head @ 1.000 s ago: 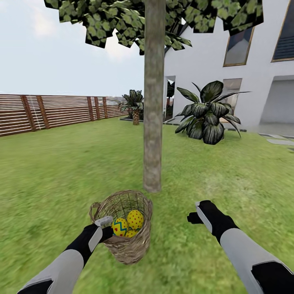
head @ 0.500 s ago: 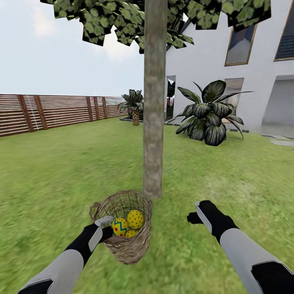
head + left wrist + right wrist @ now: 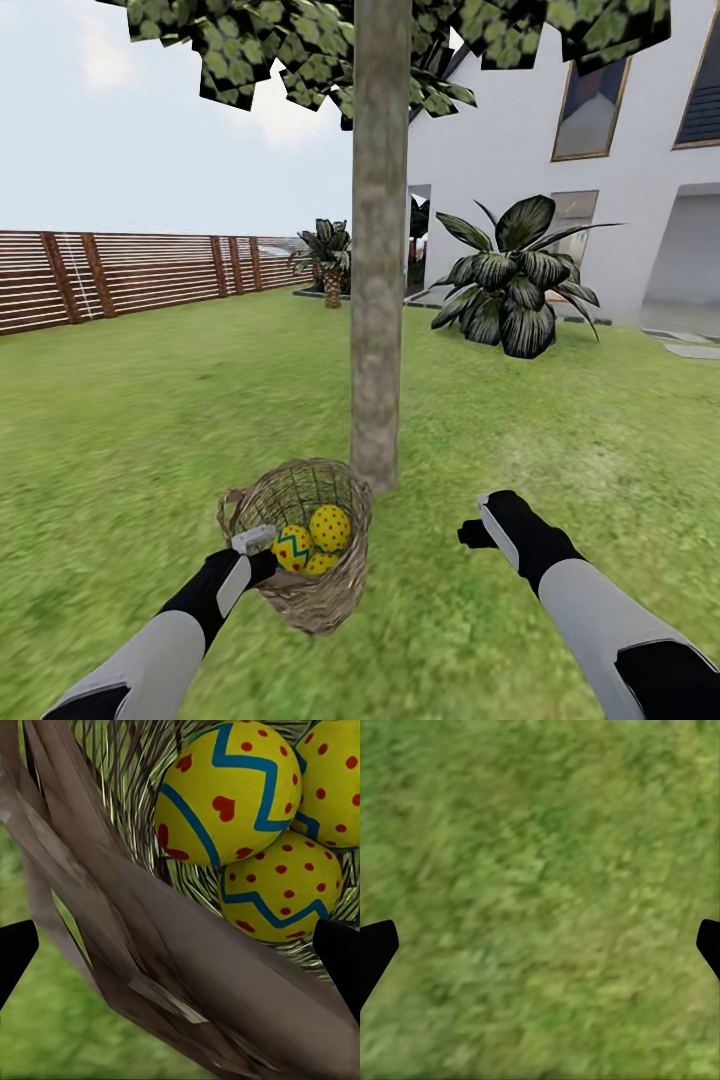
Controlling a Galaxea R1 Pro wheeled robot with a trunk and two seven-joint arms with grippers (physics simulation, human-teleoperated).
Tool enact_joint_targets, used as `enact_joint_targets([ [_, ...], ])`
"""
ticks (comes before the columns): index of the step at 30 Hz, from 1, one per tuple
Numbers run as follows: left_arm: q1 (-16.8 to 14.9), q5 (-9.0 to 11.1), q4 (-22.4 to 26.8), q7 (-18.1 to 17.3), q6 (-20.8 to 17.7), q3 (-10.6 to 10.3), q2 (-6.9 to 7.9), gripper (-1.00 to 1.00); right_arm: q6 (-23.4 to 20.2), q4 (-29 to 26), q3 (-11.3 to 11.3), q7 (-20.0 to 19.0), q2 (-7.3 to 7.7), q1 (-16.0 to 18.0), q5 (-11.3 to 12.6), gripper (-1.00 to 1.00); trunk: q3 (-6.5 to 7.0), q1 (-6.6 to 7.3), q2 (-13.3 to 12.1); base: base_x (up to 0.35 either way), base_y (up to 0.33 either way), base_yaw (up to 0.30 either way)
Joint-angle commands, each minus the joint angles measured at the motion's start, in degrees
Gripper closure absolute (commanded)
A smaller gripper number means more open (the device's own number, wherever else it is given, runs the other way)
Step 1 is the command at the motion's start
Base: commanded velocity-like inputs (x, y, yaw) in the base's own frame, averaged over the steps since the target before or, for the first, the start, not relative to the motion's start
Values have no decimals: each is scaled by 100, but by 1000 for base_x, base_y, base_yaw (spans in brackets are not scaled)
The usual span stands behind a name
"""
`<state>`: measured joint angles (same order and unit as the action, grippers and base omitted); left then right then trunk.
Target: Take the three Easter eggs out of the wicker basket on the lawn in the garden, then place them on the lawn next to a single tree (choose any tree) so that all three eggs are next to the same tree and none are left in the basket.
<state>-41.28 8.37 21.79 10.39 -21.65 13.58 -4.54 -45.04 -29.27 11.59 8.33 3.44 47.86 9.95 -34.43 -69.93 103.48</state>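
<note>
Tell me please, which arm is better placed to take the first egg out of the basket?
Probably the left: the left gripper is at the wicker basket rim, beside the Easter eggs. The right gripper hangs over bare lawn.

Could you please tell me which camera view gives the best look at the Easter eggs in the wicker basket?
The left wrist view: the Easter eggs appear large, red dots and blue zigzags clear, inside the wicker basket. The head view shows them small, near the left gripper. The right wrist view shows lawn, no eggs.
</note>
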Motion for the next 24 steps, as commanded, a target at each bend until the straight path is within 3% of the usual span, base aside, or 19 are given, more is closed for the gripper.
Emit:
enact_joint_targets([
  [1, -3, 69, 18, 33, -24, 5, -3, 100, -23, -8, 45, 45, 8, 4, 61, -100, -24, -22, 45, 0, 0, 0],
  [24, -3, 68, -9, 77, -51, 0, -12, 100, -23, -8, 45, 45, 0, 4, 63, -100, -437, -527, 967, 0, 0, 0],
])
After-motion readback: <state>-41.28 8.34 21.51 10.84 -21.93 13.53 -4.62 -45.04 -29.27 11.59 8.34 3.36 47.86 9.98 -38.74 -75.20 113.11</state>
